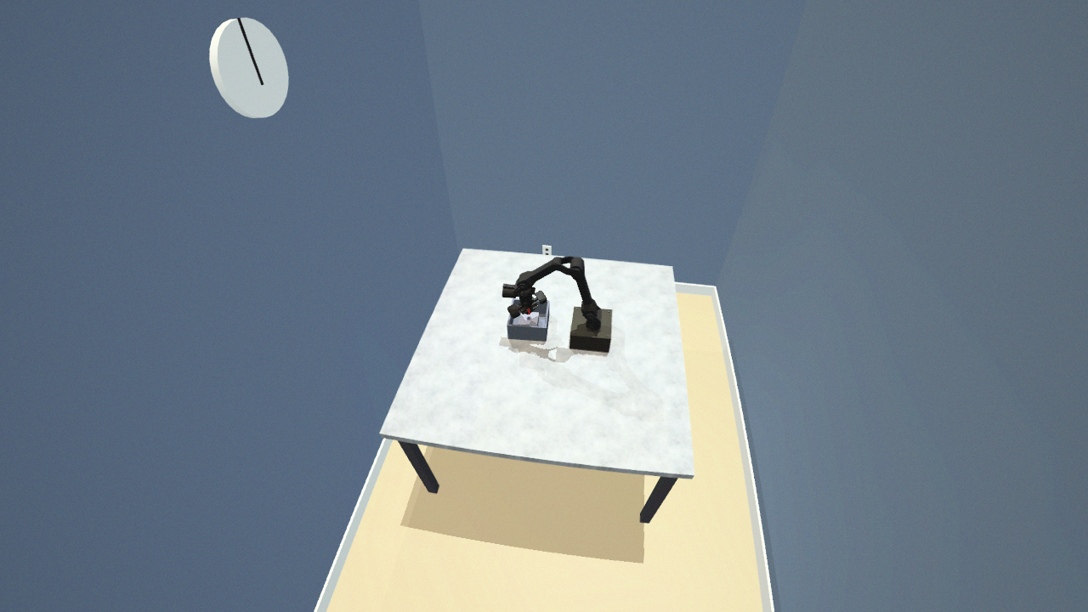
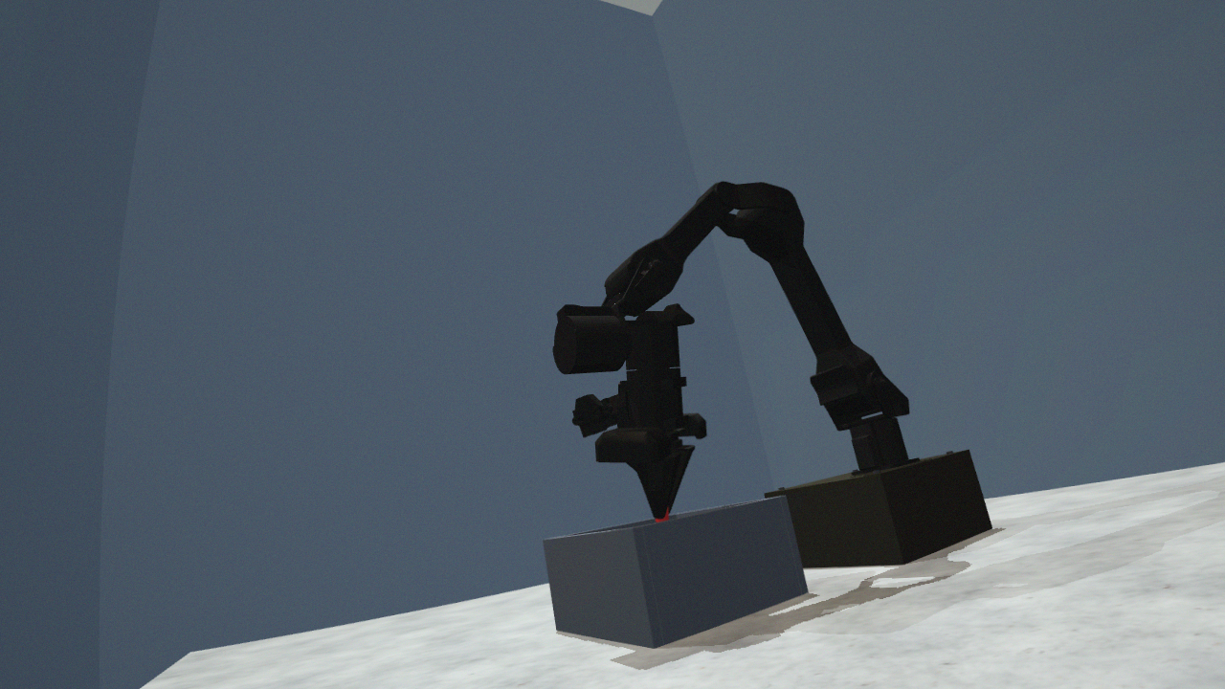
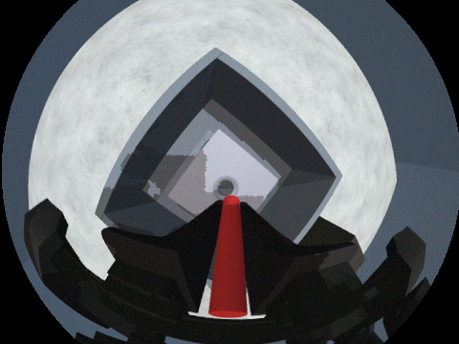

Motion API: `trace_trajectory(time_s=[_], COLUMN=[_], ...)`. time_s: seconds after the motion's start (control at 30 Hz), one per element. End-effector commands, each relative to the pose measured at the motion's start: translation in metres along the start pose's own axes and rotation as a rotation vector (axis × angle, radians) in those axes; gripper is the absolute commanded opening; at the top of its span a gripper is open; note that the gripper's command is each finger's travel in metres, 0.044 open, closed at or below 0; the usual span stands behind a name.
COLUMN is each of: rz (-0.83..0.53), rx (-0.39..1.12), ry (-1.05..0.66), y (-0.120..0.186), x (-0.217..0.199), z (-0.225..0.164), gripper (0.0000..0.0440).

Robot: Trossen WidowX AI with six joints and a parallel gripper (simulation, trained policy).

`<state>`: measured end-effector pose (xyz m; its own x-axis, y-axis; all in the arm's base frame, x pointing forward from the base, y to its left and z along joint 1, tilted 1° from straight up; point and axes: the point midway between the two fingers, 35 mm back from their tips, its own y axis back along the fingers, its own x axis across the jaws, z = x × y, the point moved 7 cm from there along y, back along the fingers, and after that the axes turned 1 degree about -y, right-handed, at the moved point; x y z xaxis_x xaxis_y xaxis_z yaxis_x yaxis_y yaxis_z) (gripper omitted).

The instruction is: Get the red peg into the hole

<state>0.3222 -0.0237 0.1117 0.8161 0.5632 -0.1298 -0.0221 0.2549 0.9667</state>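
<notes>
Gripper [image 1: 527, 310] [image 2: 661, 517] [image 3: 230, 205]: narrowed onto the red peg [image 1: 529, 311] [image 2: 661, 517] [image 3: 229, 268], one finger each side. Peg tip at the mouth of the box [image 1: 527, 332] [image 2: 719, 569] [image 3: 316, 143]; depth inside it unclear. Plate [image 1: 535, 320] [image 3: 239, 158] on the box floor, hole below, near the tip in wrist view. Judgement: peg light, stiff, smooth, may pivot if pinched off-centre; best hold is upper shaft, lower end free for the hole.
</notes>
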Motion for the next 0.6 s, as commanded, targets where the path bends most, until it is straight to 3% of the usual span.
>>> trace_trajectory(time_s=[0.0,0.1,0.33,0.57], rz=[0.017,0.021,0.033,0.056], rx=[0.034,0.063,0.117,0.100], ry=[0.040,0.071,0.103,0.153], y=[-0.017,-0.027,-0.047,-0.040], x=[0.001,0.000,0.002,0.005], z=[0.006,0.006,0.008,0.028], gripper=[0.0000,0.0028,0.0171,0.0174])
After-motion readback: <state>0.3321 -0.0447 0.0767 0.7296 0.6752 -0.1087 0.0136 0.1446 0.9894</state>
